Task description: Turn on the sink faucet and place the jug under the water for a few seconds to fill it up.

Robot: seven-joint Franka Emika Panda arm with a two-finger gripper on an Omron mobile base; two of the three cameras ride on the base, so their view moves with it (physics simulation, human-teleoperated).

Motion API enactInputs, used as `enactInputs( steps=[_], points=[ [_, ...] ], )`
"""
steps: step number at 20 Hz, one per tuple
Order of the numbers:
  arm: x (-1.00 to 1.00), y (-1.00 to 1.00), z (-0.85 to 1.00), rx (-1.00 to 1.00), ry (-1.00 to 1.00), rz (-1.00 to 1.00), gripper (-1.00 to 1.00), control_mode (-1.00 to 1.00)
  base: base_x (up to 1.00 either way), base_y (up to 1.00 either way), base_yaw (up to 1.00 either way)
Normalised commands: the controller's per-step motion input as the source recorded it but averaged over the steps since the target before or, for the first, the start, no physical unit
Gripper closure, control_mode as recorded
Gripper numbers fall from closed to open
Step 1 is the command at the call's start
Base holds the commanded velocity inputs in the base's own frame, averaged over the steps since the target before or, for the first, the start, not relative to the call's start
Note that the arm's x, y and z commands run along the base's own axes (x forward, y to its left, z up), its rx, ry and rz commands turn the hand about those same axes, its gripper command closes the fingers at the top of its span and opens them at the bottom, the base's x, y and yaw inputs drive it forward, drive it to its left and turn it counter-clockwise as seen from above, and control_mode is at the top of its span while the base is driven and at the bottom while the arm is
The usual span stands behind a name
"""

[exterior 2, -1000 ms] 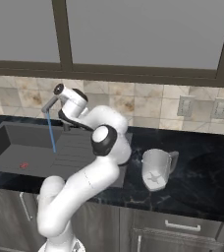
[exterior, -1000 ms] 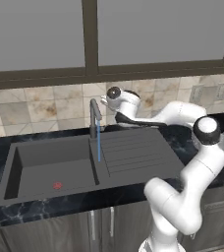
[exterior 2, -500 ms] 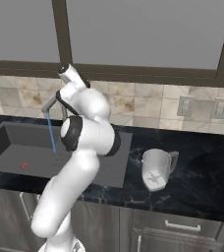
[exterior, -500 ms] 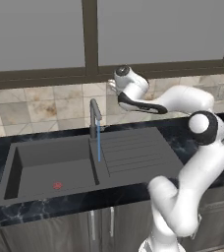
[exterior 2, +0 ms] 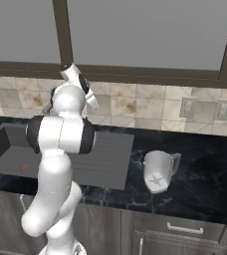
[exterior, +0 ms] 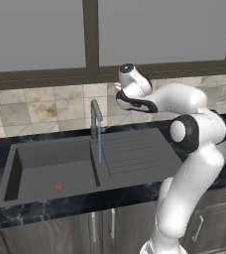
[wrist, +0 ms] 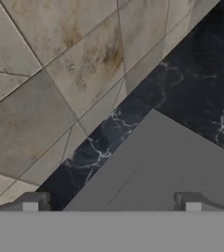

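Note:
The sink faucet (exterior: 95, 118) stands at the back of the sink (exterior: 45, 166), and the water (exterior: 99, 145) falls from its spout as a thin blue stream along the basin's right wall. A red drain mark (exterior: 58, 187) shows on the basin floor. The jug (exterior 2: 160, 171) stands upright on the black counter right of the drainboard (exterior 2: 103, 157), its cross-shaped blade showing through its clear walls. My gripper (wrist: 113, 204) is open and holds nothing. It hangs high by the tiled wall, above the drainboard's back edge, up and to the right of the faucet.
The black marble counter (exterior 2: 210, 174) runs right of the sink, with tiled backsplash (exterior: 45, 106) and a window behind. Two wall outlets (exterior 2: 187, 107) sit above the counter at the right. My own arm (exterior 2: 60, 134) hides the faucet in the right base view.
My hand has lifted off the faucet area and swung up and to the right toward the wall. The water runs throughout. The jug has not moved.

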Motion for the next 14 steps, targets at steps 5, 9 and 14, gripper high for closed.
enactInputs(
  steps=[5,9,14],
  points=[
    [-0.78,-0.67,0.7,0.0,-0.05,0.03,-1.0,-1.0,0.0,0.0,0.0],
    [-0.75,-0.79,0.58,0.0,-0.04,0.09,-1.0,-1.0,0.0,0.0,0.0],
    [-0.8,-0.79,0.61,0.0,-0.03,0.06,-1.0,-1.0,0.0,0.0,0.0]
  ],
)
